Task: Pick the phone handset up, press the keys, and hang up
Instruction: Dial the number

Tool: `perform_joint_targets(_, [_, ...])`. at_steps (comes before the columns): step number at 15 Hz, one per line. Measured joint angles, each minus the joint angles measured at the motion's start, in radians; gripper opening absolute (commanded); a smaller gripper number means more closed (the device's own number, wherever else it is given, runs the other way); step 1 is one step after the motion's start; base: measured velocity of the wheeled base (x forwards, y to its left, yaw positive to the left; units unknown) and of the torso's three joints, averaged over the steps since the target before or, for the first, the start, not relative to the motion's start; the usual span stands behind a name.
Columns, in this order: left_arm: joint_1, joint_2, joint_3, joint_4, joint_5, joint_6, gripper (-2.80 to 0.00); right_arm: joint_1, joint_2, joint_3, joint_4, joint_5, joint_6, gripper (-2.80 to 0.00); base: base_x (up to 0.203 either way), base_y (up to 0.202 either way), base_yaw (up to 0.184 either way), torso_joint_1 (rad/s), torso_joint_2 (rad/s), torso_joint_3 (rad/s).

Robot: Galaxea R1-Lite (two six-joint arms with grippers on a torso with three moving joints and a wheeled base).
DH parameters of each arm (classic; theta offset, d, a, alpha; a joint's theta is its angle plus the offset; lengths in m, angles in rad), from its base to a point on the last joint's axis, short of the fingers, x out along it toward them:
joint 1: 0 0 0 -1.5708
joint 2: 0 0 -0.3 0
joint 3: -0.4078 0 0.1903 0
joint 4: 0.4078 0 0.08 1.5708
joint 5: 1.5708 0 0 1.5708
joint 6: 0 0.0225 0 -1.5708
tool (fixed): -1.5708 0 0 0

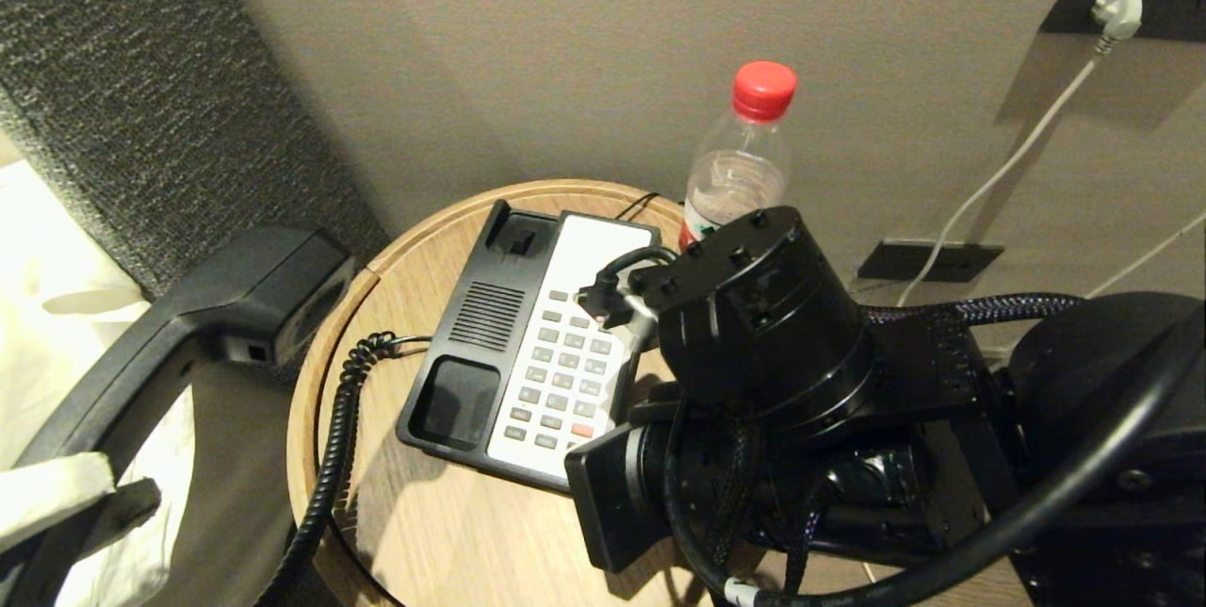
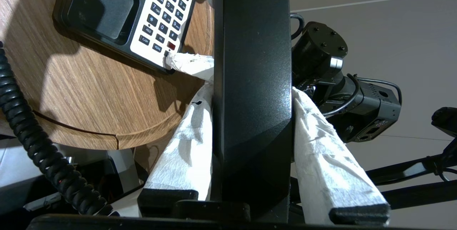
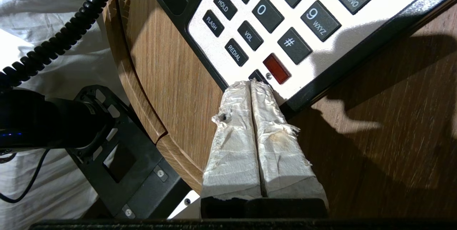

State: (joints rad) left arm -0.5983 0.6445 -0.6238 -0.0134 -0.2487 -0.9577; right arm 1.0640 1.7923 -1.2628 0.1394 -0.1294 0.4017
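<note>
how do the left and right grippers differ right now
The left gripper is clamped on the phone handset, held off to the left of the table; the right gripper holds nothing. The left's fingers stand apart around the handset; the right's are pressed together, tips at the near edge of the phone base keypad. Both have white-wrapped fingers.

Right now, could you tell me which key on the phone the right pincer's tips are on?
The small dark key in the bottom row, left of the red one; right pincer covers it.
</note>
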Motion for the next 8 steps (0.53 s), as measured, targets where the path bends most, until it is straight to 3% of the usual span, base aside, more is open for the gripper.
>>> perform_joint_targets(8, [0.0, 0.002, 0.0, 0.0, 0.0, 0.0, -2.8, -0.003, -0.012, -0.013, 0.005, -0.006, 0.005, -2.8, 0.0, 0.0, 0.0, 0.0, 0.0, 0.0])
